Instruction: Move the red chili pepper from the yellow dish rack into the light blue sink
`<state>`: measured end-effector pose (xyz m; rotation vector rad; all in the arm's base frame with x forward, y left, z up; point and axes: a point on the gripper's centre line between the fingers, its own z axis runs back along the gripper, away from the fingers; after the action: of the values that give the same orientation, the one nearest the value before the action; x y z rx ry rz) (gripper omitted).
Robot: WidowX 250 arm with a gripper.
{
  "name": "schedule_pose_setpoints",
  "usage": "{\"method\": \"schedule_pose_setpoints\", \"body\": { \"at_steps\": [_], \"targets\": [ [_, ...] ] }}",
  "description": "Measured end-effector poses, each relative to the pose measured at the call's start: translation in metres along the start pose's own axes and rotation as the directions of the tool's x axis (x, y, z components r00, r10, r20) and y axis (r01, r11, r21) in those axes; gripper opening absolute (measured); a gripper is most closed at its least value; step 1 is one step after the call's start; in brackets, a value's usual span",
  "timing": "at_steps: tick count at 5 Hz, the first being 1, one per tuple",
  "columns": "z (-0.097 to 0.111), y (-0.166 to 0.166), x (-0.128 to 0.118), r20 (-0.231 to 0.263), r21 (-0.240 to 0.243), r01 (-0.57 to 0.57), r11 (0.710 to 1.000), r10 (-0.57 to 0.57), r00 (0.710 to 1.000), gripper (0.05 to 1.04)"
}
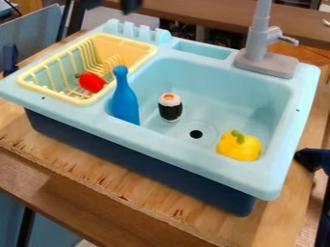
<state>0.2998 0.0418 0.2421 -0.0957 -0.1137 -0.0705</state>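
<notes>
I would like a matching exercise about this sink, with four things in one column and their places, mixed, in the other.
Things
1. red pepper
2. blue bottle
3. sushi roll
4. yellow pepper

Places
A. in the basin, between two other things
B. in the yellow rack
C. in the basin's near right corner
D. upright, in the basin, nearest the rack

Pairs: 1-B, 2-D, 3-A, 4-C
</notes>
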Motion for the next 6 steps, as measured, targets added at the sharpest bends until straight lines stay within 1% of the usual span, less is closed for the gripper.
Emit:
{"method": "schedule_pose_setpoints", "body": {
  "at_steps": [1, 2, 3, 4, 5, 6],
  "targets": [
    [-0.012, 0.022, -0.003, -0.016, 0.041, -0.114, 0.993, 0.115, 0.993, 0.999],
    [-0.027, 0.05, -0.003, 0.051, 0.039, -0.302, 0.953, 0.3, 0.953, 0.999],
    [-0.044, 0.063, -0.007, 0.108, 0.058, -0.435, 0.899, 0.428, 0.898, 0.999],
    [-0.043, 0.07, -0.012, 0.142, 0.064, -0.505, 0.861, 0.493, 0.858, 0.999],
    [-0.049, 0.07, -0.018, 0.184, 0.056, -0.584, 0.81, 0.567, 0.803, 0.999],
    [-0.052, 0.077, -0.023, 0.254, 0.059, -0.694, 0.718, 0.661, 0.706, 0.999]
  ]
}}
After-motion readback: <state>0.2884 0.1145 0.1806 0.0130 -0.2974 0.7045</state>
